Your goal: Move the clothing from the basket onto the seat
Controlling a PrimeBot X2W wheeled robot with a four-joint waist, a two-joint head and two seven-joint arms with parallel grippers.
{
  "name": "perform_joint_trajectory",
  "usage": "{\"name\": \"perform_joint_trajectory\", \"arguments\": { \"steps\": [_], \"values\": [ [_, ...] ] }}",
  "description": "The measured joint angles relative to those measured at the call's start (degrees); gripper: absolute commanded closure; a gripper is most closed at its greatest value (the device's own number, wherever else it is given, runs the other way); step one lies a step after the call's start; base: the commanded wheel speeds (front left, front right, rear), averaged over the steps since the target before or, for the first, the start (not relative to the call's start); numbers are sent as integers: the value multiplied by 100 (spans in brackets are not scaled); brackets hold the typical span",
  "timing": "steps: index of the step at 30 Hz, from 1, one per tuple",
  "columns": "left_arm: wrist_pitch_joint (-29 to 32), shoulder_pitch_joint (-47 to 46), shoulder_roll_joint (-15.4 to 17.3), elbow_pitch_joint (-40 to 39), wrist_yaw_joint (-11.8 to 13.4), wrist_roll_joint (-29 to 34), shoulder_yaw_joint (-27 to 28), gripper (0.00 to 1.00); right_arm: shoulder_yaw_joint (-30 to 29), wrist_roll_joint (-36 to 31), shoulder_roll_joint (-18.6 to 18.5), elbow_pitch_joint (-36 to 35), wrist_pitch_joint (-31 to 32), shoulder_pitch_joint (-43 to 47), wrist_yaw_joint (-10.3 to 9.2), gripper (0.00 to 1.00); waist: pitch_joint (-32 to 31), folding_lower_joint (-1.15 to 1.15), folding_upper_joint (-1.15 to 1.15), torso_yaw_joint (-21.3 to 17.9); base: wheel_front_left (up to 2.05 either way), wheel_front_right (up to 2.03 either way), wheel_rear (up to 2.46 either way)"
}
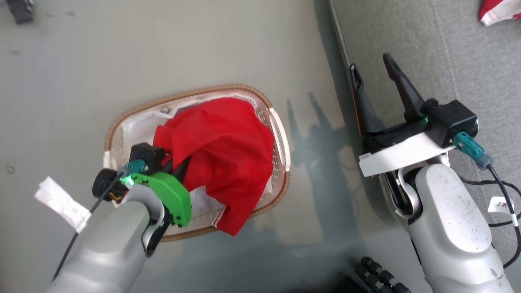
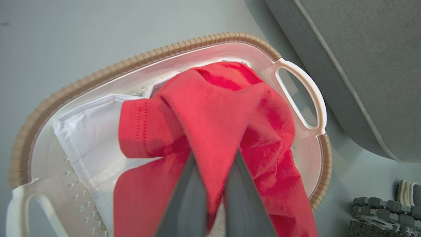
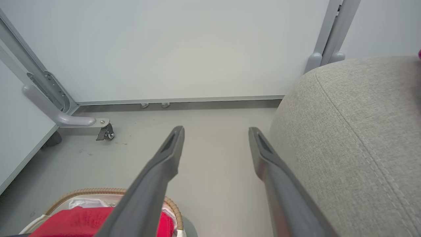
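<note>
My left gripper (image 1: 184, 167) is down in the basket (image 1: 134, 112), its two dark fingers (image 2: 187, 197) pressed together on a fold of the clothing (image 1: 228, 138). In the left wrist view the bright red fabric (image 2: 210, 115) runs up between the fingers and drapes over both of them. Most of it is heaped inside the basket. One corner, edged with a thin white stripe, hangs out over the brown woven-look rim (image 2: 98, 75) on the side nearest me. Under the red, a plain white sheet (image 2: 88, 131) lines the basket's perforated bottom.

My right gripper (image 1: 370, 63) is away from the basket on its right-hand side. Its jaws stand wide apart with nothing between them, and they are over the edge of the seat (image 1: 407, 40). In the right wrist view the fingers (image 3: 158, 171) point past the basket's far rim (image 3: 88, 191) towards a pale partition with a small caster (image 3: 107, 133).

The grey upholstered seat (image 2: 361, 65) is just beside the basket's right handle (image 2: 306, 98), with a strip of floor between them. Further from the basket, a second red-and-white garment (image 1: 498, 12) lies on the seat.

A small white tag (image 1: 500, 204) on my right arm's cable has writing that begins with "2"; the rest is too small to read. A white paper tag (image 1: 61, 203) hangs by my left wrist, and I can read no writing on it.
</note>
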Motion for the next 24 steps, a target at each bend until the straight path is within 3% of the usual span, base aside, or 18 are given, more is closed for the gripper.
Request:
{"name": "perform_joint_trajectory", "arguments": {
  "steps": [9,18,24],
  "values": [
    [0,834,-162,-537,0,556,898,100,-97,-91,0,174,0,368,0,0,-803,0,0,212,0,0,0],
    [-1,1652,-328,-1406,0,1701,2087,100,-274,-146,2,319,0,782,0,0,-1614,0,0,493,0,0,0],
    [0,2090,-492,-1606,0,2069,2494,100,-265,-145,1,434,-1,1023,0,0,-2093,0,0,663,0,0,0]
  ]
}}
